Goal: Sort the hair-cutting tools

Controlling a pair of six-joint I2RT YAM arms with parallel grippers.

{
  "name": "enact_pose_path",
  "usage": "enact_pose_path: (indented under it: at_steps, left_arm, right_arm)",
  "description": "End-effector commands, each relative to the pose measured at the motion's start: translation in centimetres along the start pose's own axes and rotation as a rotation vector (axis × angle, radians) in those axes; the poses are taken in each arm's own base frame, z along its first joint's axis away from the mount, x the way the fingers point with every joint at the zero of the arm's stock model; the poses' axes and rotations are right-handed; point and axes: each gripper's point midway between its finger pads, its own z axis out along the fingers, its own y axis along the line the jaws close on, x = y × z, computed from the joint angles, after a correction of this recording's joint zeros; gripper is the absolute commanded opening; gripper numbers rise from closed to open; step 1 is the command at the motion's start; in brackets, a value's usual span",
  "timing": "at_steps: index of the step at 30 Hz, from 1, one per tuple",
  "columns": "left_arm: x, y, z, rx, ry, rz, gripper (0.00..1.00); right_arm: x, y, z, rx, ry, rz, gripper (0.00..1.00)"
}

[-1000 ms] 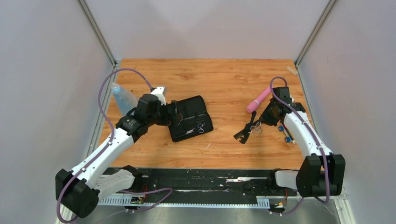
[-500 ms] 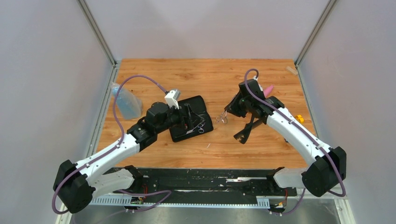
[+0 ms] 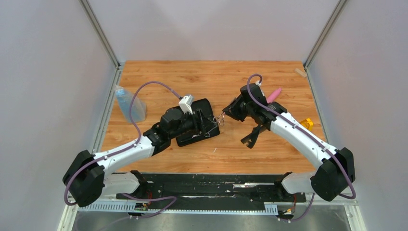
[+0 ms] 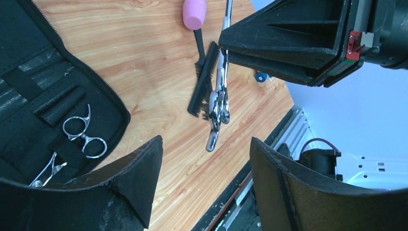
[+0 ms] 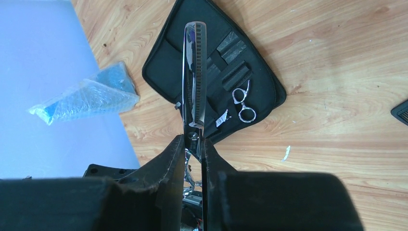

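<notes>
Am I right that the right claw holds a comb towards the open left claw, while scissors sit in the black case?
Not quite: the right wrist view shows the right claw holding scissors, not a comb. The left claw is open, and another pair sits in the case.

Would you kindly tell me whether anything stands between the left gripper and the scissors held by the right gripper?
Nothing visible does. The left gripper has its open fingers facing the scissors hanging from the right gripper, with only air between them; the black combs lie on the table beyond.
</notes>
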Motion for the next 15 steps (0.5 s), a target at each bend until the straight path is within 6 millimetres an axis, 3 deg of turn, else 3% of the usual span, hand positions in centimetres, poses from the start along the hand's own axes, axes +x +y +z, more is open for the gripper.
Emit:
enact_pose_path:
  at_steps: [1, 8, 12, 15]
  left_arm:
    - [-0.9, -1.8, 0.9, 0.084, -0.045, -0.018, 0.72]
    - [-0.5, -1.8, 1.8, 0.089, -0.031, -0.037, 0.55]
    - [-0.2, -1.6, 2.0, 0.094, -0.027, -0.046, 0.41]
    - [-0.3, -1.5, 1.8, 0.089, -0.036, -0.039, 0.25]
  right_arm:
    - [-0.2, 2.4, -1.2, -0.103, -0.016, 0.063, 0.00]
    - [1.0, 2.5, -1.3, -0.124, 0.025, 0.069, 0.00]
    - [1.5, 2.6, -1.1, -0.129, 0.045, 0.057, 0.00]
    - [2.0, 2.3, -0.9, -0.126, 0.057, 0.052, 0.00]
